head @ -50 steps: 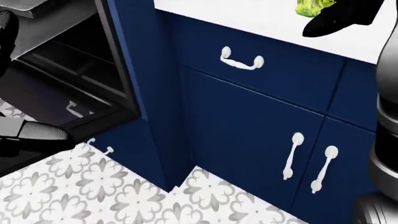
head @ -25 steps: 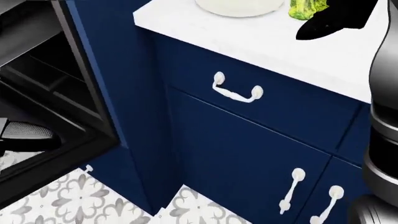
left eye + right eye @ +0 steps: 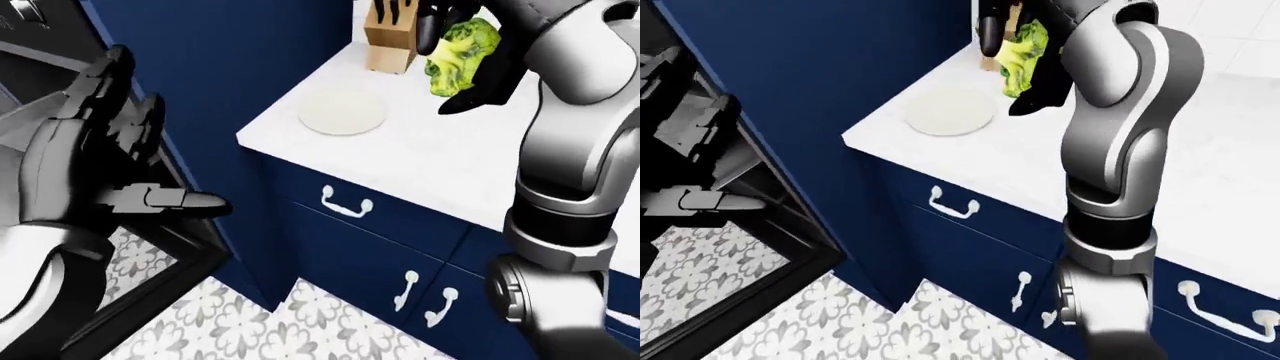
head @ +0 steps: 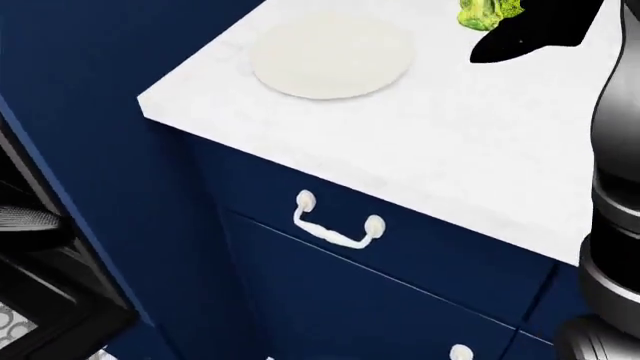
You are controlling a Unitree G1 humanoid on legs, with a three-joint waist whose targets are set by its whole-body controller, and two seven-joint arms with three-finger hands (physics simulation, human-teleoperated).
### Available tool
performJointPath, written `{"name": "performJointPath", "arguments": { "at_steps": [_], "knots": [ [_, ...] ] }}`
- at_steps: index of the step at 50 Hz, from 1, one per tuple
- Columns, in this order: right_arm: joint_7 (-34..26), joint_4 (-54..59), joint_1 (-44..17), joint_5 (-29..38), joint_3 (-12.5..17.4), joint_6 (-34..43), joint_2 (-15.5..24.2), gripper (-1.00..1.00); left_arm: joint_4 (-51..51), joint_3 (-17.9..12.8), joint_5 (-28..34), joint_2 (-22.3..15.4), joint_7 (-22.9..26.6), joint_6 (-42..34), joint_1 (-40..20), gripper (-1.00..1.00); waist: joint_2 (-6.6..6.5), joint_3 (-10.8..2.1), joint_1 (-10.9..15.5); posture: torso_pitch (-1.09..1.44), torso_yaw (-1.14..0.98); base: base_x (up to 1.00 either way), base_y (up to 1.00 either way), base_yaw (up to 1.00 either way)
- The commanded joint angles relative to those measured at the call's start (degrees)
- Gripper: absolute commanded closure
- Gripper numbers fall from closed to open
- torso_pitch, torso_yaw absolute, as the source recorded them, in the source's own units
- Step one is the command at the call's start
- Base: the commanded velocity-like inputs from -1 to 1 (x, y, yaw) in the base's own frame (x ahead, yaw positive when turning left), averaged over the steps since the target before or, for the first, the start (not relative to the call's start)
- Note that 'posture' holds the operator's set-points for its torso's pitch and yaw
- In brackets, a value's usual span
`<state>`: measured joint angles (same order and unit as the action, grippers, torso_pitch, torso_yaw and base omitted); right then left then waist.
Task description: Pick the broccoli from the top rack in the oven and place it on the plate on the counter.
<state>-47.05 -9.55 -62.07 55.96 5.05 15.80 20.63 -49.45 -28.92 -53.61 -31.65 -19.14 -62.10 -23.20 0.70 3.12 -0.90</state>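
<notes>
The right hand (image 3: 455, 30) is up above the white surface (image 4: 450, 150), and its dark fingers (image 3: 430, 26) are wrapped round the broccoli (image 3: 460, 49), which hangs in the air clear of the stone. The broccoli is yellow-green and lumpy, with the fingers hiding its top. Just to the left of it and lower, the plate (image 3: 343, 112) lies flat on the surface, pale and round, near the left corner of the top. The broccoli is beside the plate, off to its right, and not touching it.

A wooden knife block (image 3: 390, 45) with black handles stands at the far edge of the surface, beyond the plate and close to the raised hand. The grey right arm (image 3: 1120, 150) rises from the bottom of the right-eye view and bends over the top.

Below the surface run navy cabinets: a drawer with a white curved handle (image 4: 335, 225), and under it doors with two upright white pulls (image 3: 425, 296).

The left hand (image 3: 100, 150) is held at the left, its fingers spread and holding nothing, with one finger pointing right. Behind it the oven (image 3: 730, 225) stands open, dark inside. The floor (image 3: 840, 315) is grey-and-white patterned tile.
</notes>
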Motion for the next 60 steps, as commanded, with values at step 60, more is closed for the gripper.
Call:
{"name": "performJointPath", "arguments": {
  "at_steps": [60],
  "knots": [
    [-1.37,3.61,-0.74,2.49,-0.16,-0.51,0.66,1.0,-0.28,-3.86,-2.51,-3.48,-0.69,4.44,1.79,-1.0,-3.39,-0.5,-0.76,0.0,0.0,0.05,0.0,0.19]
  ]
}}
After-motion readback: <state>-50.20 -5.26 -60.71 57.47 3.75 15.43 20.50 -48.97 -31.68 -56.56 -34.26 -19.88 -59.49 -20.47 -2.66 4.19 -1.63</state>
